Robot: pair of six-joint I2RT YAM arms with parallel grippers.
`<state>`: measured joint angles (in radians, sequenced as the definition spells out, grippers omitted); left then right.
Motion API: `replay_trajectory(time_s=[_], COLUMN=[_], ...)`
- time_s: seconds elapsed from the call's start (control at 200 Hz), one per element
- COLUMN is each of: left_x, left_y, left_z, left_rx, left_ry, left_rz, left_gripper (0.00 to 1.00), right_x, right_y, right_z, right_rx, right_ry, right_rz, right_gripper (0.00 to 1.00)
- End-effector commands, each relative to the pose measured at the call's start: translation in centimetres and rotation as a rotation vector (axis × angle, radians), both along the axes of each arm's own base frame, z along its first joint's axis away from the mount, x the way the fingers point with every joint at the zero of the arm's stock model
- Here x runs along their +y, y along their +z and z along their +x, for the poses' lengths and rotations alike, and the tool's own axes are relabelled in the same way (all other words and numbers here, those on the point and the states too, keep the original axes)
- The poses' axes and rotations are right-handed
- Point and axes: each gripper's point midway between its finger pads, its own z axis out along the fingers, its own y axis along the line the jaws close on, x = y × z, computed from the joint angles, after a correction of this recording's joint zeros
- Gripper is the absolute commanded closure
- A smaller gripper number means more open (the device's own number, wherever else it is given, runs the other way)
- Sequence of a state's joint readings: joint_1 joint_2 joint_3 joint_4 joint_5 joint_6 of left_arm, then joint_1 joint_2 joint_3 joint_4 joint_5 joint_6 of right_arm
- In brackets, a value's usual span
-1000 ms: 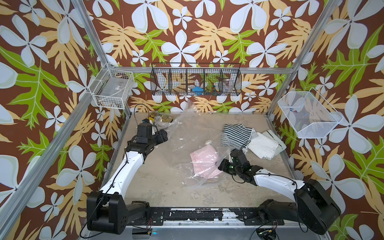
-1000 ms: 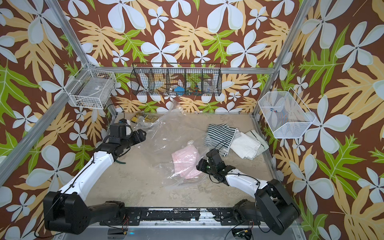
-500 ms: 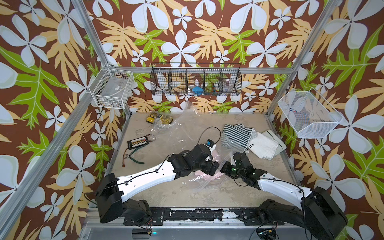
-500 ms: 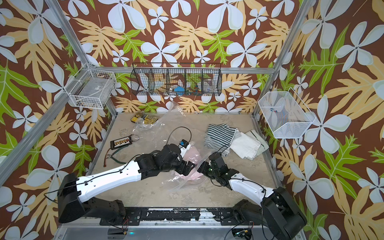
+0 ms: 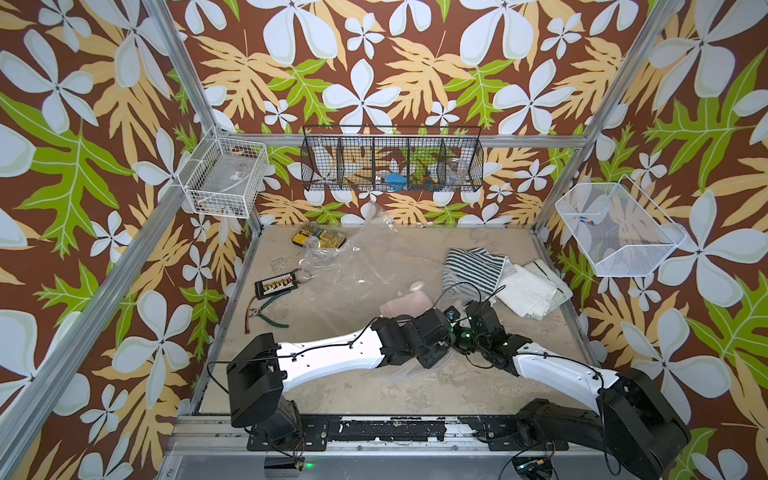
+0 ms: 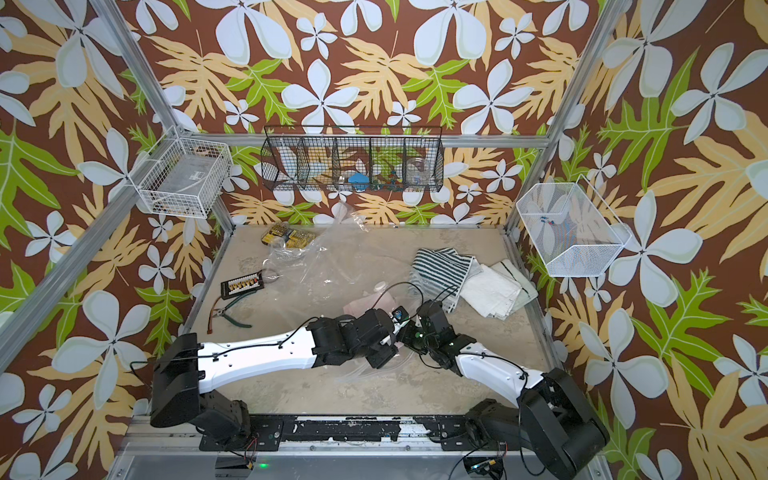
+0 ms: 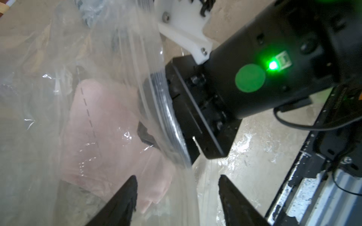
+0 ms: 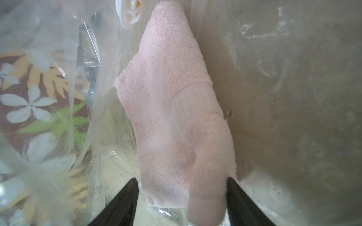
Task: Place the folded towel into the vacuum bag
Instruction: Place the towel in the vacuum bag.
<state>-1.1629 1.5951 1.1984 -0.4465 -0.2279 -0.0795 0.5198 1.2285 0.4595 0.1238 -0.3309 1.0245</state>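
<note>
The left arm (image 5: pixel 332 357) lies stretched low across the front of the table (image 5: pixel 332 386) from its base at the near left corner. Its forearm is nearly level and its wrist is turned towards the right arm (image 5: pixel 552 370). That arm reaches in from the near right corner with its elbow bent and its wrist pointing at the table's middle. The two wrists meet close together at the near end of the vacuum bag (image 5: pixel 361 266), a crumpled clear sheet spread over the middle of the table. In the left wrist view the left gripper (image 7: pixel 177 184) has its black fingers well apart, with the loose film of the bag's mouth running between them and nothing pinched. That view also shows the right arm's claw pushed in past the ribbed zip strip (image 7: pixel 168 117), its fingers behind the plastic. In the right wrist view the right gripper (image 8: pixel 182 184) is part open around the thick folded end of the pink towel (image 8: pixel 176 109), which fills the gap between the fingers, though blur near the lens makes contact on one side hard to confirm. The towel lies inside the bag, its far end just beside the round white valve cap (image 8: pixel 130 13).
</note>
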Motion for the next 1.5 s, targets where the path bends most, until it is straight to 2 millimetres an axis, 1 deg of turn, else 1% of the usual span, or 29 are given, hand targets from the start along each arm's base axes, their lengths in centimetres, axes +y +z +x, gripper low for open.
replay_trajectory(time_s=[0.0, 0.06, 0.095, 0.15, 0.2, 0.27, 0.325, 0.385, 0.475, 0.555, 0.626, 0.676, 0.731, 0.791, 0.881, 1.046, 1.121, 1.236, 1.286, 1.356, 1.421, 1.496], left_x=[0.8, 1.2, 1.5, 1.7, 1.6, 1.3, 0.9, 0.7, 0.5, 0.4, 0.2, 0.1, -0.2, -0.6, -0.8, -0.5, -0.5, -0.2, 0.1, 0.5, 0.9, 1.5], left_y=[-0.5, -0.7, -0.5, 0.3, 1.6, 3.3, 4.1, 4.3, 4.0, 4.4, 4.9, 5.1, 5.3, 5.2, 5.0, 4.2, 4.2, 4.1, 4.0, 3.6, 3.4, 3.2], left_z=[0.8, 1.2, 1.4, 1.7, 1.7, 1.4, 0.9, 0.5, 0.3, 0.3, 0.1, -0.1, -0.3, -0.7, -1.2, -1.4, -1.5, -1.8, -1.8, -1.6, -1.3, -1.1], left_rx=[-0.083, -0.112, -0.130, -0.157, -0.175, -0.177, -0.159, -0.144, -0.129, -0.131, -0.132, -0.127, -0.120, -0.108, -0.097, -0.105, -0.110, -0.115, -0.119, -0.120, -0.125, -0.134], left_ry=[-0.029, -0.034, -0.033, -0.028, -0.021, -0.009, -0.012, -0.013, -0.008, -0.006, -0.011, -0.022, -0.038, -0.065, -0.096, -0.125, -0.139, -0.154, -0.158, -0.160, -0.155, -0.154], left_rz=[0.075, 0.108, 0.118, 0.108, 0.063, -0.028, -0.103, -0.157, -0.182, -0.205, -0.234, -0.248, -0.265, -0.278, -0.280, -0.245, -0.245, -0.242, -0.241, -0.235, -0.234, -0.234], left_gripper=[0.53, 0.69, 0.79, 0.90, 1.00, 1.00, 1.00, 1.00, 1.00, 1.00, 1.00, 1.00, 1.00, 1.00, 1.00, 1.00, 1.00, 1.00, 1.00, 1.00, 1.00, 1.00], right_x=[-0.1, -0.5, -0.8, -1.2, -1.3, -1.3, -0.7, 0.1, 1.0, 1.2, 1.2, 1.5, 2.2, 2.9, 3.3, 5.0, 5.5, 6.6, 7.6, 9.1, 10.5, 11.5], right_y=[0.3, 0.2, 0.1, -0.1, -0.5, -1.0, -1.1, -1.1, -1.5, -2.4, -3.7, -4.0, -3.8, -3.6, -3.9, -4.1, -4.1, -3.6, -2.9, -1.7, -0.7, -0.2], right_z=[0.4, 0.5, 0.5, 0.3, -0.1, -0.8, -1.3, -1.6, -1.7, -1.9, -2.5, -2.7, -2.4, -1.5, -0.5, 1.0, 1.8, 2.9, 3.5, 3.8, 3.2, 1.7], right_rx=[-0.011, -0.009, -0.007, -0.001, 0.013, 0.035, 0.038, 0.038, 0.060, 0.104, 0.161, 0.183, 0.184, 0.170, 0.156, 0.120, 0.090, 0.027, -0.011, -0.054, -0.092, -0.108], right_ry=[-0.004, -0.012, -0.015, -0.023, -0.031, -0.042, -0.044, -0.042, -0.066, -0.109, -0.161, -0.186, -0.197, -0.201, -0.222, -0.198, -0.191, -0.136, -0.082, 0.018, 0.149, 0.300], right_rz=[0.031, 0.027, 0.021, 0.013, 0.013, 0.041, 0.062, 0.072, 0.098, 0.130, 0.139, 0.147, 0.159, 0.149, 0.151, 0.196, 0.205, 0.205, 0.218, 0.235, 0.243, 0.221], right_gripper=[0.30, 0.30, 0.30, 0.30, 0.29, 0.28, 0.28, 0.28, 0.28, 0.28, 0.28, 0.27, 0.27, 0.29, 0.36, 0.61, 0.71, 0.83, 0.88, 0.93, 0.97, 0.98])
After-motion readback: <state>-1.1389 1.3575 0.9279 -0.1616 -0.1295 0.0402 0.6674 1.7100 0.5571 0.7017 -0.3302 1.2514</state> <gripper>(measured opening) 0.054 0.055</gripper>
